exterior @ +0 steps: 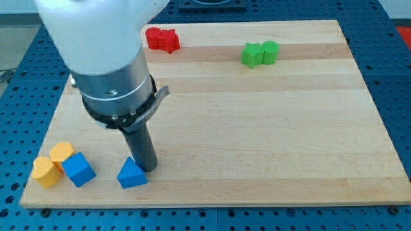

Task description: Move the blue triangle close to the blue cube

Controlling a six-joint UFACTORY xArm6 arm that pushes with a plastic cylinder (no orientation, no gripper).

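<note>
Pale wooden surface [270, 128] on a blue perforated bench [398, 77]. No jaws, only a rod: my tip [149, 169] just right of the blue triangle [132, 174]. The blue cube [79, 169] sits near, at the view's left.

bright, even light; soft shadows, near arm blurred.

**Camera placement: single view**

One camera only, set high off the board's [257, 128] near long edge, looking obliquely down across it. Close range: the board nearly fills the frame. The arm [109, 58] enters at the view's top left.
</note>
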